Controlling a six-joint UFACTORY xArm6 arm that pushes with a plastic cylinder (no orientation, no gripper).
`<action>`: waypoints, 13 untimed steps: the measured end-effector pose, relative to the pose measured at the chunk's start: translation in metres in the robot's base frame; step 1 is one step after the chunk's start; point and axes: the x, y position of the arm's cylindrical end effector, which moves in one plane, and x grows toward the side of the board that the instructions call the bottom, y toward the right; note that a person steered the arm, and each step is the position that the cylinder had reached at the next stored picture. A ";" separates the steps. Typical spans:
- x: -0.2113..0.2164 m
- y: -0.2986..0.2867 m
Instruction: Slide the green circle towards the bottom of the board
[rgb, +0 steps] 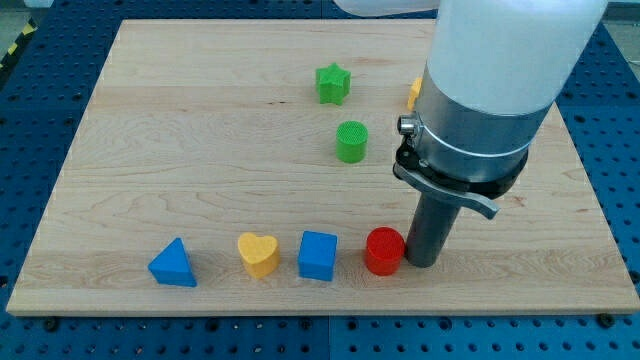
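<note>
The green circle (351, 141) stands upright a little above the middle of the wooden board (180, 150). My tip (421, 262) rests on the board near the view's bottom, just right of the red circle (384, 251) and touching or nearly touching it. The tip is well below and to the right of the green circle, apart from it. The arm's wide white and grey body hangs over the board's upper right.
A green star (332, 84) lies above the green circle. A row along the bottom holds a blue triangle (173, 263), a yellow heart (258, 254) and a blue cube (318, 255). A yellow block (413, 94) peeks out beside the arm, its shape hidden.
</note>
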 end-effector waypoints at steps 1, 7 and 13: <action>-0.027 0.007; -0.187 -0.135; -0.139 -0.010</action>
